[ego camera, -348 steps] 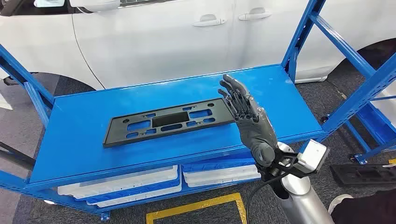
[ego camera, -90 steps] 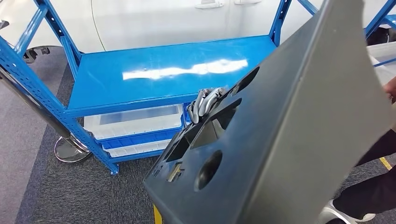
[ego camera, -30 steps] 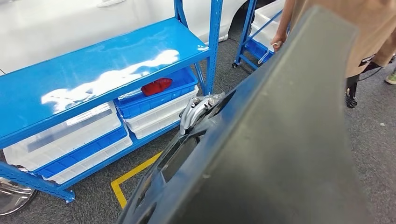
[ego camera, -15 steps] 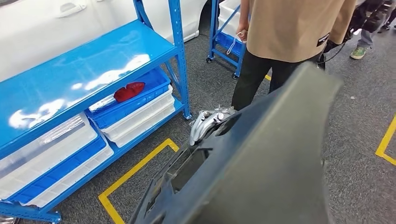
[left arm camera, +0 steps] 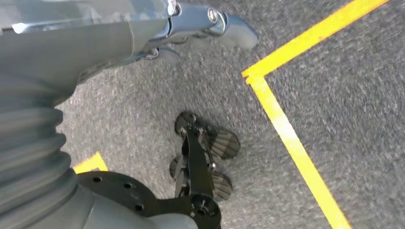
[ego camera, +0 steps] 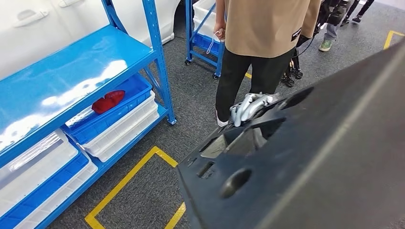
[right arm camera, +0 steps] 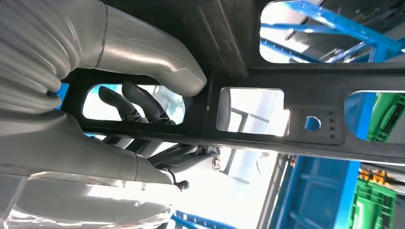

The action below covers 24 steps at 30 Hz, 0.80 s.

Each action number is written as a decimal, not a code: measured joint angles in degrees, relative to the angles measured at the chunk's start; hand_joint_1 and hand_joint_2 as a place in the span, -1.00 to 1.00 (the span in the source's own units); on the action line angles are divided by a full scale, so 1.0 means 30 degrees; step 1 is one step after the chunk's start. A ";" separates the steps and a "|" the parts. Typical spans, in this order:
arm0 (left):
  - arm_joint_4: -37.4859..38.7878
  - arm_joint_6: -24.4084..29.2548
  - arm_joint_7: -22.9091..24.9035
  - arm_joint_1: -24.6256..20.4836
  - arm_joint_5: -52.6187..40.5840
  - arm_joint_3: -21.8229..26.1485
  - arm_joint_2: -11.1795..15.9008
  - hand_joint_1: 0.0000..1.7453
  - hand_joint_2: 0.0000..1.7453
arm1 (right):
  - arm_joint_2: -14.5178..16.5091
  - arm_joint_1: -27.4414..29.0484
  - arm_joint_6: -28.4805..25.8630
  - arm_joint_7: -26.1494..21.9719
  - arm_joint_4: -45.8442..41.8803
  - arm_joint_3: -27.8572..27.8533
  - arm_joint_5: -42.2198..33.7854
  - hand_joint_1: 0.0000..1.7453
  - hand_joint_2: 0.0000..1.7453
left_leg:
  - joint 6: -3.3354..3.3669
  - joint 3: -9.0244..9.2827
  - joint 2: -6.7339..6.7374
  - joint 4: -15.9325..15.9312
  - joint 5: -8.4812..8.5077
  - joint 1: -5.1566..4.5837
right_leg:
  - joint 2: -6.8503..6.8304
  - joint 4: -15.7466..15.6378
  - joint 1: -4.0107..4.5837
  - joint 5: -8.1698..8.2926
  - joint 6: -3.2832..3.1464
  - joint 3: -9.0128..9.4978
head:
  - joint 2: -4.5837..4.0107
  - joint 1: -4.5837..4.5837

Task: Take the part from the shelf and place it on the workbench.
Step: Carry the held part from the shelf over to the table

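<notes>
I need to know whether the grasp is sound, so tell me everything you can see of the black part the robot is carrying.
The black part is a long, flat panel of matte black plastic, pierced with rectangular and round cutouts. It is held off the floor, tilted steeply, close to the head camera. The right hand grips it, the thumb pressed on one face and dark fingers showing through a cutout. Nothing else touches it.

The part (ego camera: 305, 162), a long flat black plastic panel with rectangular cut-outs and round holes, is up off the shelf (ego camera: 62, 76), tilted steeply, gripped around its edge by the right hand (ego camera: 249, 107).
</notes>
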 joint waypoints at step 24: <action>-0.0007 -0.1597 -0.0100 -0.0409 -0.0821 -0.0326 0.1044 -1.00 1.00 | -0.0261 0.0922 -0.1168 -0.0115 -0.1144 -0.2026 0.0532 1.00 1.00 | -0.0634 -0.0553 -0.0821 0.1042 -0.0290 -0.0111 | 0.0741 -0.1432 0.0067 0.0687 -0.0741 0.0920 | 0.0002 0.0022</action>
